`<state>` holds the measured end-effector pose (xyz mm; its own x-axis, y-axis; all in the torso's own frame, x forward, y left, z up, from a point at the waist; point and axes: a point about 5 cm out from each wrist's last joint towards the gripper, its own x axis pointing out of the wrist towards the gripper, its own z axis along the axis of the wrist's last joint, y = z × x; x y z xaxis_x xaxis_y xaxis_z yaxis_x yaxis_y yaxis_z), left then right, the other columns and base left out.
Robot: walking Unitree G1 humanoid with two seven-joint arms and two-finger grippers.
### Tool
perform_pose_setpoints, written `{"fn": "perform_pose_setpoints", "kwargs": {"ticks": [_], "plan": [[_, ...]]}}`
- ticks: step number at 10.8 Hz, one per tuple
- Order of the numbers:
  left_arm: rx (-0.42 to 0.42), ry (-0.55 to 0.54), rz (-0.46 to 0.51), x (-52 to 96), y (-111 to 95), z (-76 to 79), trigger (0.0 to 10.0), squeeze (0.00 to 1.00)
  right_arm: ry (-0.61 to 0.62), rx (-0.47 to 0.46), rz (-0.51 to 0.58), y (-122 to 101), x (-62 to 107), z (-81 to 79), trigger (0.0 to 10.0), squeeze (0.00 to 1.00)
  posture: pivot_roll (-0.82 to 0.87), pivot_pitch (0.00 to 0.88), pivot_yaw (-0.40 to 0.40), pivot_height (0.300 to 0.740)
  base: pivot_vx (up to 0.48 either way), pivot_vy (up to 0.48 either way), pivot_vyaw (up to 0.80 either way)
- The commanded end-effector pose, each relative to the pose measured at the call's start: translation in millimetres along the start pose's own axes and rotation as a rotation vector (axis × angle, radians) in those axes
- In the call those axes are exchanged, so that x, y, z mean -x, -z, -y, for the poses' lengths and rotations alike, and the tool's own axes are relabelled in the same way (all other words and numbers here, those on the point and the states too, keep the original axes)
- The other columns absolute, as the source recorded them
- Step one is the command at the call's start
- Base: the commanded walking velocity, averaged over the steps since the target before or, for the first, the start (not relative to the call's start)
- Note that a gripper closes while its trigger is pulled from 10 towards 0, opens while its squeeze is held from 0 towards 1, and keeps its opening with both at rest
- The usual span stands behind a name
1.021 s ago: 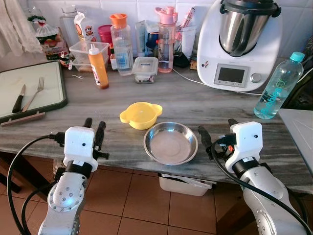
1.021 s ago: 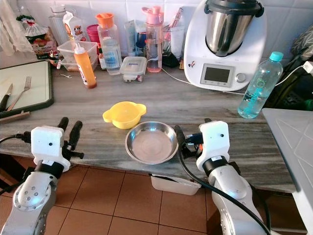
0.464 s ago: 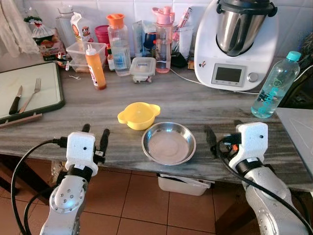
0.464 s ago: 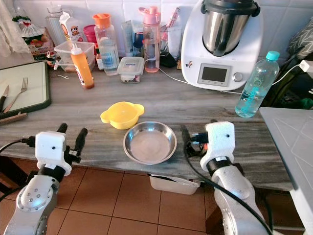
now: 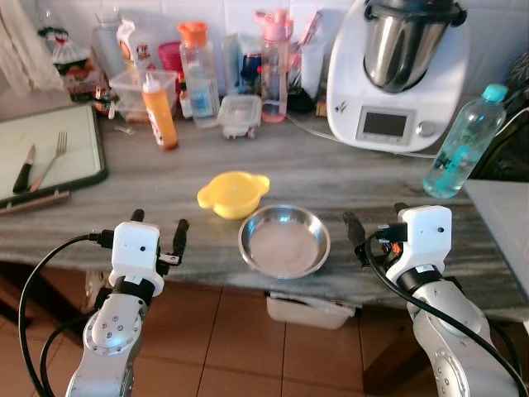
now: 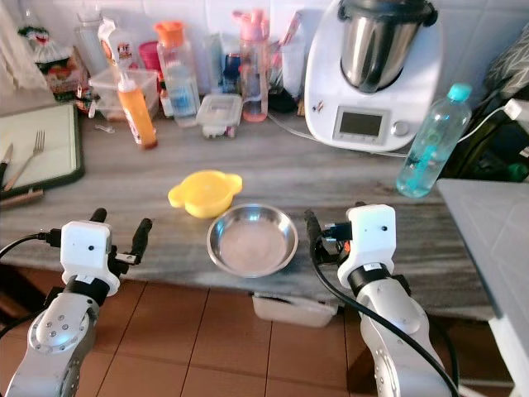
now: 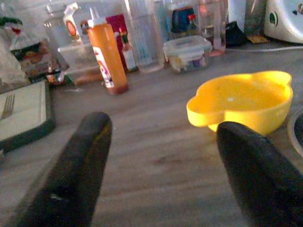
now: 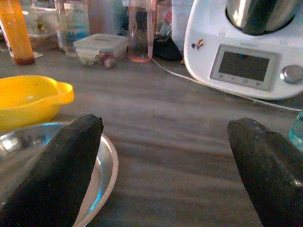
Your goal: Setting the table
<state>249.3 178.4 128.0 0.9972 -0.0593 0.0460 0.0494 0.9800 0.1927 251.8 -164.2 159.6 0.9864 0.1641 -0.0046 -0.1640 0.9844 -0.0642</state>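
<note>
Fork on tray in head view — wrist views: both hands spread apart, empty.

From my station I can't read a single word or number. The orange sauce bottle in the upper left of the left wrist view carries a red and white label, too blurred to make out. The carton behind it shows a round orange mark, unreadable. The kitchen machine in the upper right of the right wrist view has a dark, blank screen and a small logo I can't resolve.
</note>
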Motion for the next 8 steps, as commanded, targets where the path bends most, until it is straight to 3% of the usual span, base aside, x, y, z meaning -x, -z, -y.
{"fn": "perform_pose_setpoints", "kwargs": {"ticks": [1, 8], "plan": [[-0.011, -0.011, -0.012, 0.2, 2.6, -2.9, 10.0, 1.00, 0.015, -0.009, 0.001, 0.1, -1.6, 2.1, 10.0, 1.00, 0.04, 0.010, 0.027, 0.740, -0.368, 0.000, 0.00], [-0.018, 0.012, -0.019, 0.0, 1.3, 0.9, 10.0, 1.00, 0.021, -0.007, 0.003, -1.3, -4.5, 4.2, 10.0, 1.00, 0.04, 0.010, 0.030, 0.740, -0.391, 0.000, 0.00]]}}
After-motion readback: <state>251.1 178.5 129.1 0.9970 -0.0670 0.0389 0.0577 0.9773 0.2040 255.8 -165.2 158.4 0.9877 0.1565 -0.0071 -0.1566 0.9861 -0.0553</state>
